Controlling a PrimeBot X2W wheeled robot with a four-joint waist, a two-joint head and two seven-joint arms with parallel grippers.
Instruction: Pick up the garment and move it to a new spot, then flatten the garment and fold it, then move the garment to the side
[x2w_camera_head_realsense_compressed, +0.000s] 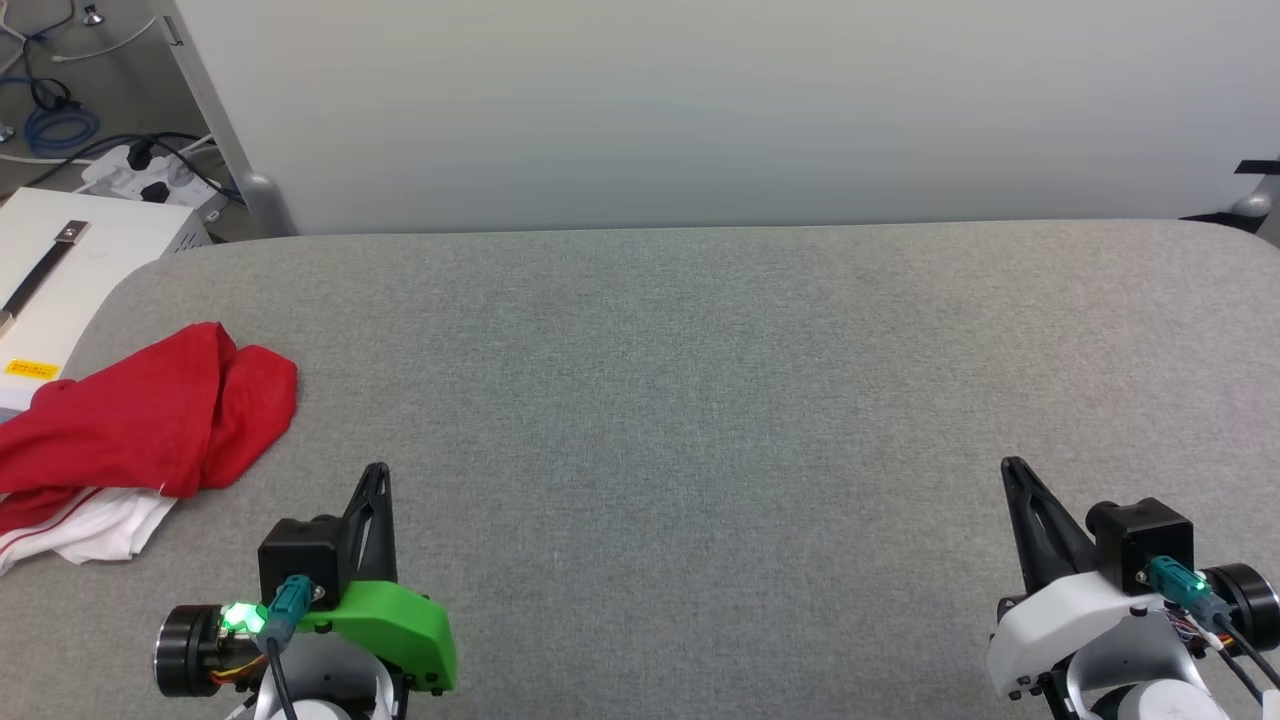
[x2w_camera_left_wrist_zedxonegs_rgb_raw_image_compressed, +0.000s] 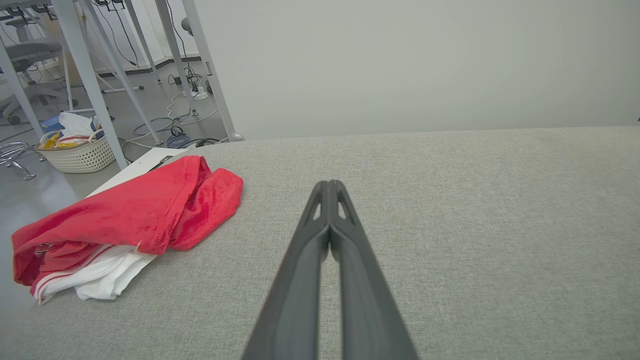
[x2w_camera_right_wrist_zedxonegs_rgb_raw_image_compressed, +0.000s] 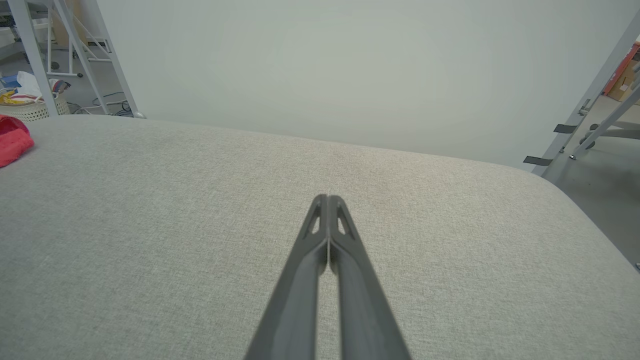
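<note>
While the crumpled red garment (x2w_camera_head_realsense_compressed: 150, 420), with its white sleeve and red-white striped trim, lies heaped at the left edge of the grey fabric-covered bench (x2w_camera_head_realsense_compressed: 700, 350), both arms sit low at the near edge, well apart. Noted: the left jaws are fully closed, the two long dark fingers (x2w_camera_left_wrist_zedxonegs_rgb_raw_image_compressed: 300, 260) pressed together at the tips with nothing between them. They point across bare fabric just right of the garment and do not touch it. Noted: the right jaws are likewise closed and empty, fingers (x2w_camera_right_wrist_zedxonegs_rgb_raw_image_compressed: 295, 280) meeting at the tips over the right half of the bench, far from the garment. The white sleeve sticks out from under the red cloth on the near side. Behind the bench stands a pale partition wall (x2w_camera_head_realsense_compressed: 700, 100). Off the left edge are a white box (x2w_camera_head_realsense_compressed: 60, 260) and, on the floor, a white woven basket (x2w_camera_left_wrist_zedxonegs_rgb_raw_image_compressed: 75, 155).
</note>
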